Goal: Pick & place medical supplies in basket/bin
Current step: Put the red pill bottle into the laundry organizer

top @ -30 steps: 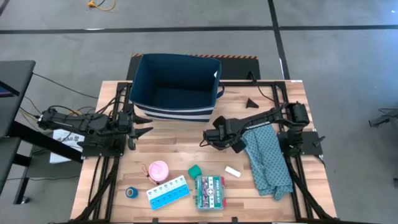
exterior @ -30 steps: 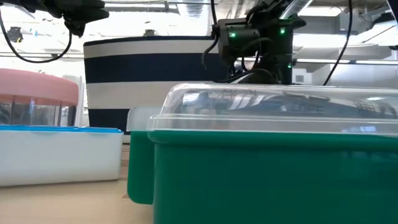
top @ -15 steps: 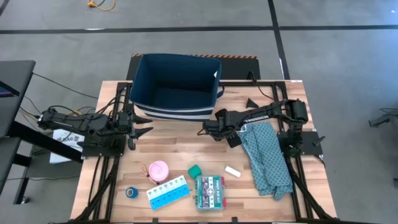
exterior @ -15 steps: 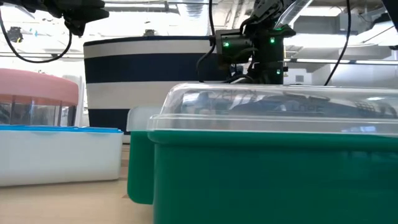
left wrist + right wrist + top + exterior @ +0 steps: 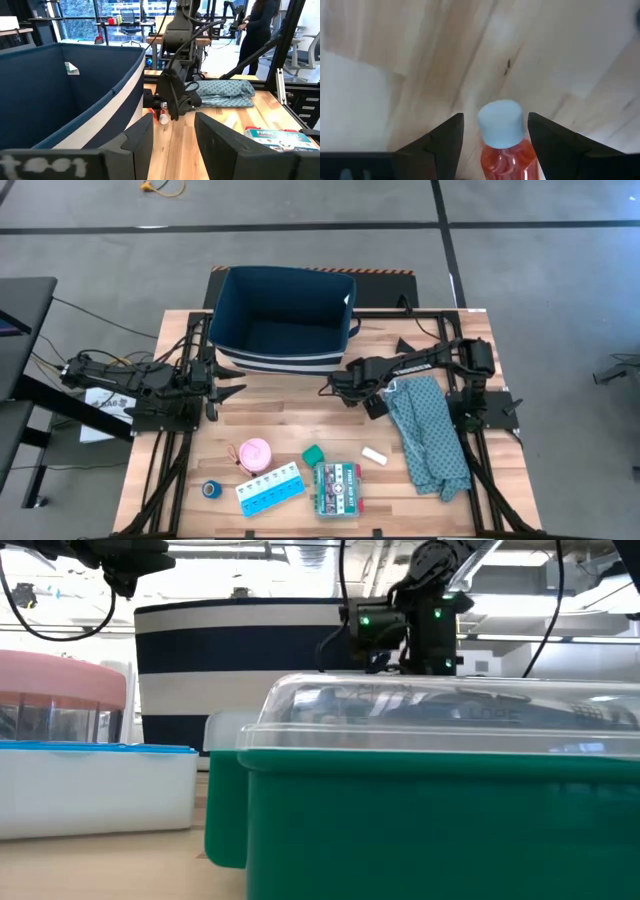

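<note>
Bottle (image 5: 506, 142) of red-orange plastic with a pale blue-white cap sits between the two dark fingers (image 5: 444, 136) of the right gripper (image 5: 328, 390), which hovers over bare wood just in front of the bin's near right corner. The jaws stand wide on either side of the bottle with a gap showing beside the cap, so I cannot tell whether they grip it.

The navy bin (image 5: 283, 320), white-striped near its base, stands at the far middle of the table (image 5: 280, 420), and its inside looks bare in the high view.

Toward the near edge lie the pink roll (image 5: 255, 453), the blue tape roll (image 5: 211, 489), the light-blue pill organizer (image 5: 269, 488), a teal piece (image 5: 313, 453), the green-red flat box (image 5: 336, 487) and a small white piece (image 5: 373, 456). A teal patterned cloth (image 5: 430, 435) lies at the right side.

The left gripper (image 5: 236, 391) waits at the table's left, beside the bin's near left corner, its jaws open and holding nothing.
</note>
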`<state>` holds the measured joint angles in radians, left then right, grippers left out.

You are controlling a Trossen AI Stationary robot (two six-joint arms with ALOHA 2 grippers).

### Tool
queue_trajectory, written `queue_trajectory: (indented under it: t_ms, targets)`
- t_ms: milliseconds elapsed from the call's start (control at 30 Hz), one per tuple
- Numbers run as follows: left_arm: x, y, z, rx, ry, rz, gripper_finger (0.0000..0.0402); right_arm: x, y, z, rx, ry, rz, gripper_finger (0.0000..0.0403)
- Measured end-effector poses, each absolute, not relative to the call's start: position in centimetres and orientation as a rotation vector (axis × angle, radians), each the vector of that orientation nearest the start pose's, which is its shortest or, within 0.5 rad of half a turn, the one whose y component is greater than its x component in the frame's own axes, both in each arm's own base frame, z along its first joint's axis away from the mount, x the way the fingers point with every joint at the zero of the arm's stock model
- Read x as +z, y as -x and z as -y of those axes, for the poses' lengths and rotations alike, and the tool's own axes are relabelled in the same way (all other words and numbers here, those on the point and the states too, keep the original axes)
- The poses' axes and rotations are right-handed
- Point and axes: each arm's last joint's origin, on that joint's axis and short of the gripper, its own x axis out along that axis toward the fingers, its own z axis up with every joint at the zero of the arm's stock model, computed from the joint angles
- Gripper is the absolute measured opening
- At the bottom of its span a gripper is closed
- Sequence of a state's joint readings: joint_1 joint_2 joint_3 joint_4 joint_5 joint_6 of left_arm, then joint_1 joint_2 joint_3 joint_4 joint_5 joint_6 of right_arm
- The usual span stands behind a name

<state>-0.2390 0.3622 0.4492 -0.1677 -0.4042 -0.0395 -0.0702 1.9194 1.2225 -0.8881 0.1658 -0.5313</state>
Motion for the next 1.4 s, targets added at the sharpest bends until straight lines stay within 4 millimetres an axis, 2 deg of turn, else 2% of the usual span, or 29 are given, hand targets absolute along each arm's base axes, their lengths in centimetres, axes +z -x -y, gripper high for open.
queue_trajectory:
  t_ms: [267,467,633,767,900,1033,1400]
  targets:
    - [27.0,-10.6,1.4,0.166,0.014,-0.074,0.0135,13.5,-32.7,3.3,0.240,0.454,-1.600,0.0192]
    - [27.0,-10.6,1.4,0.164,0.014,-0.074,0.0135,13.5,-32.6,3.5,0.234,0.446,-1.603,0.0131]
    - [27.0,-10.6,1.4,0.164,0.015,-0.074,0.0135,13.5,-32.7,3.3,0.234,0.456,-1.607,0.0129]
    - [27.0,-10.6,1.4,0.164,0.015,-0.074,0.0135,14.1,-33.3,2.3,0.250,0.494,-1.609,0.0133]
    - [27.0,-10.6,1.4,0.164,0.015,-0.073,0.0135,15.8,-34.5,0.7,0.250,0.515,-1.562,0.0147]
    - [27.0,-10.6,1.4,0.166,0.015,-0.074,0.0135,18.0,-35.5,-0.7,0.235,0.502,-1.538,0.0131]
    - [27.0,-10.6,1.4,0.167,0.015,-0.073,0.0135,25.4,-36.5,-4.4,0.196,0.488,-1.503,0.0140]
